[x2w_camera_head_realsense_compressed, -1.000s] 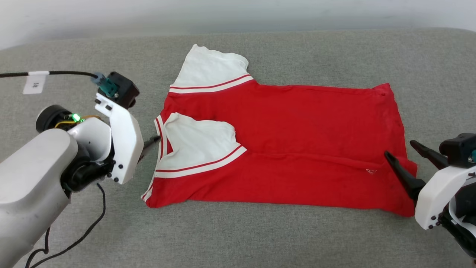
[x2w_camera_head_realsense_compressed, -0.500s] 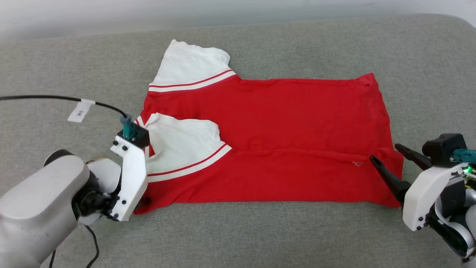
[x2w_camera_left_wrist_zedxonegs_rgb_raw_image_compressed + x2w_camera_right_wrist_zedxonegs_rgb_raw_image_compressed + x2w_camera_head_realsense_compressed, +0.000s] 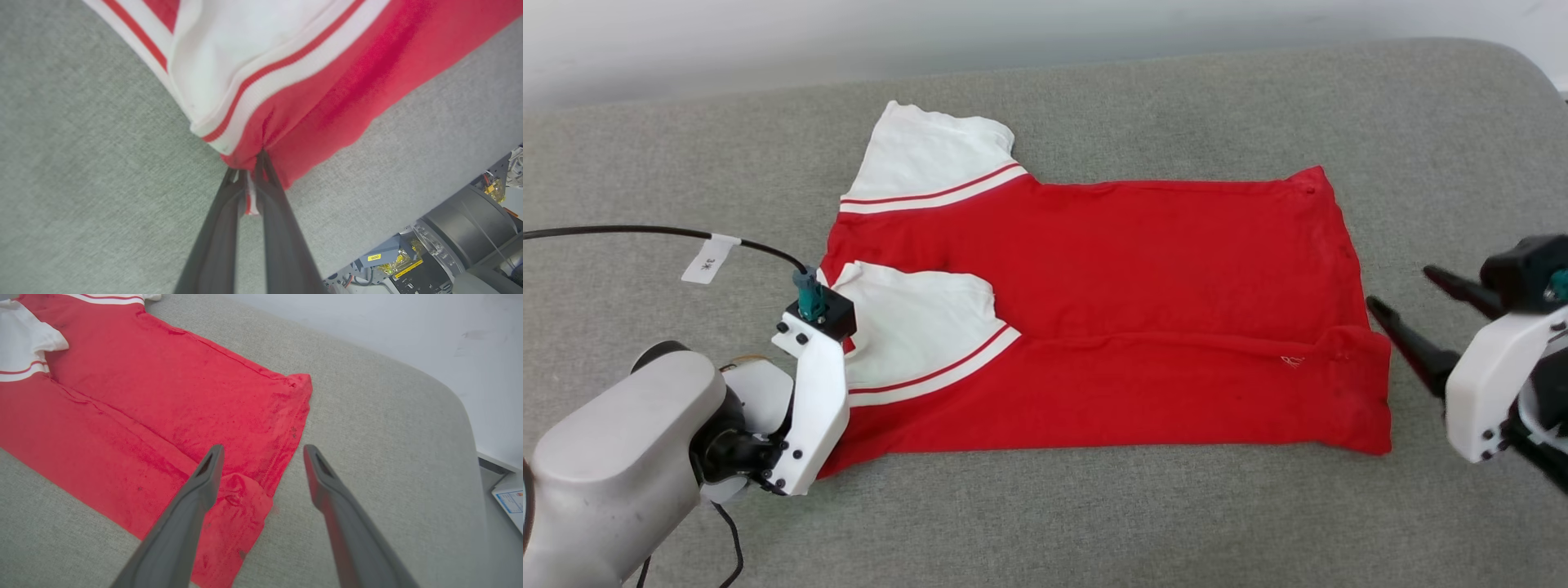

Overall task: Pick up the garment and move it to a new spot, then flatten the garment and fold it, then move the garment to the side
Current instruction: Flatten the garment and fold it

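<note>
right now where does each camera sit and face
Head view: on the head, facing forward and down at the garment on the grey cushion; both arms show.
Left wrist view: on that wrist, along the left tool, shut on the garment's shoulder corner.
Right wrist view: on that wrist, along the open right tool, toward the garment's hem corner.
Shared: head and right wrist both show the folded-in white sleeve.

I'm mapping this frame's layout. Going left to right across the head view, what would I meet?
White cable tag → left gripper, shut on the garment's near-left corner → red garment spread on the grey surface → right gripper, open.
</note>
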`<state>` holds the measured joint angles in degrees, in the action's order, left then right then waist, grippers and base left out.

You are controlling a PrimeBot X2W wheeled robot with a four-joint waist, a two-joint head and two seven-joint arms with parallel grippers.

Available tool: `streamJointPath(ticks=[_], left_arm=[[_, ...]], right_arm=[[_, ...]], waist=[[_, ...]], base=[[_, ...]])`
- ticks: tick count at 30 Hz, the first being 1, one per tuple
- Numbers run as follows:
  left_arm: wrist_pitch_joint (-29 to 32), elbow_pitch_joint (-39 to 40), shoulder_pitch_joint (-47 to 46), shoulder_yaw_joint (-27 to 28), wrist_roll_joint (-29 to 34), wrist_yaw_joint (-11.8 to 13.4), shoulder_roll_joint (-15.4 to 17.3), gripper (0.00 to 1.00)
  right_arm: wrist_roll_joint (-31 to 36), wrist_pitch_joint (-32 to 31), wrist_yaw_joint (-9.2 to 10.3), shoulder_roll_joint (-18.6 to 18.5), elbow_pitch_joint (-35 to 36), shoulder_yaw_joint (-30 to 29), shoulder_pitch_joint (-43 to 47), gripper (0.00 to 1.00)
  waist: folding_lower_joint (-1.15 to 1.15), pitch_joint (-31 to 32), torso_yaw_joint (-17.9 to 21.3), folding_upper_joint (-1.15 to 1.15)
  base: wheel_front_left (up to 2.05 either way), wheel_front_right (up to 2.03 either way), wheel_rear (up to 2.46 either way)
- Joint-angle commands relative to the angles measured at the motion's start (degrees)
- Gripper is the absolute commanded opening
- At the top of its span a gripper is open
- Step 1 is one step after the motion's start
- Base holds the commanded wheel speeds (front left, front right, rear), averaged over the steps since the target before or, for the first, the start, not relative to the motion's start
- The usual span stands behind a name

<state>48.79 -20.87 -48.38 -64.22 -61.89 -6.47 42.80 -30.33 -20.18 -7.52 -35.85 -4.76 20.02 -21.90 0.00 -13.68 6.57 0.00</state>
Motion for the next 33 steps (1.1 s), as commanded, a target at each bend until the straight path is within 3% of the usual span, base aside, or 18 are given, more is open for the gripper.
streamJointPath(ticks=[1,10,14,20,29,33], left_arm=[[-0.2,0.0,1.2,-0.5,0.0,-0.1,-0.1,0.00],[-2.3,5.6,-2.1,-0.9,1.4,-0.8,2.2,0.00],[-3.2,7.5,-3.1,-1.2,1.7,-0.9,2.5,0.00],[-3.7,9.7,-4.8,-2.4,2.7,-1.0,1.9,0.00],[-4.4,10.9,-6.5,-3.7,2.7,-0.9,2.7,0.00],[-5.2,10.4,-5.7,-4.2,2.2,-1.0,3.1,0.00]], right_arm=[[-0.5,-0.5,0.06,-0.7,0.6,0.2,-1.2,1.00],[-8.1,-20.5,0.07,-12.8,6.5,4.1,-5.2,1.00],[-13.2,-29.8,0.07,-14.5,5.5,6.0,-5.2,1.00],[-16.6,-34.8,0.07,-10.5,0.2,6.1,-3.2,1.00],[-16.2,-30.7,0.04,0.7,-11.6,8.3,-1.0,1.00],[-17.3,-28.8,-0.05,2.4,-13.0,11.8,-1.2,1.00]], waist=[[0.00,0.4,-0.2,0.00],[0.00,0.8,-1.9,0.00],[0.00,-0.1,-2.7,0.00],[0.00,-2.2,-4.0,0.00],[0.00,-4.5,-5.0,0.00],[0.00,-4.3,-4.8,0.00]], base=[[0.00,0.00,0.00],[0.00,0.00,0.00],[0.00,0.00,0.00],[0.00,0.00,0.00],[0.00,0.00,0.00],[0.00,0.00,0.00]])
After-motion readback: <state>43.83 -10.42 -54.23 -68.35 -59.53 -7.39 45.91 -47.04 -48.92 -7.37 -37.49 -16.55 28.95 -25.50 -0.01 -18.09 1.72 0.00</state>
